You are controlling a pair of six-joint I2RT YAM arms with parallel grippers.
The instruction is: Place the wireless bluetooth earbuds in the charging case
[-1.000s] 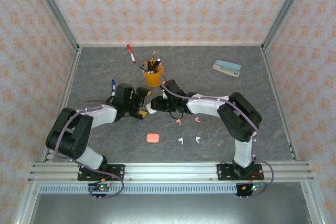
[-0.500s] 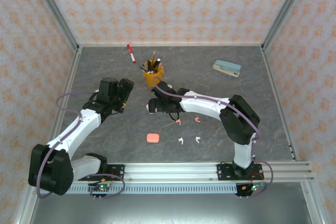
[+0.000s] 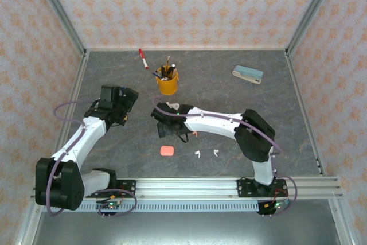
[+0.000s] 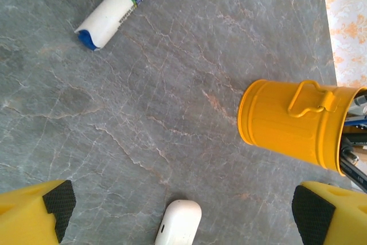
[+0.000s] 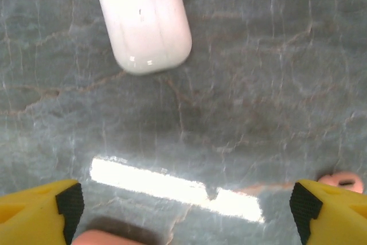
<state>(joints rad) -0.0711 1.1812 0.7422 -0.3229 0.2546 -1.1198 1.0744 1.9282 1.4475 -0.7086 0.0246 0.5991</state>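
Right gripper (image 5: 184,209) wide apart, bottom of frame | white charging case (image 5: 144,20) upper left | pink earbud (image 5: 342,181) lower right | left gripper (image 4: 184,209) wide apart | yellow cup (image 4: 289,121) right

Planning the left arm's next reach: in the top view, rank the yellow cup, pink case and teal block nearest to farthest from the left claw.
1. yellow cup, back-right of the left claw
2. pink case, front-right
3. teal block, far right, at the back
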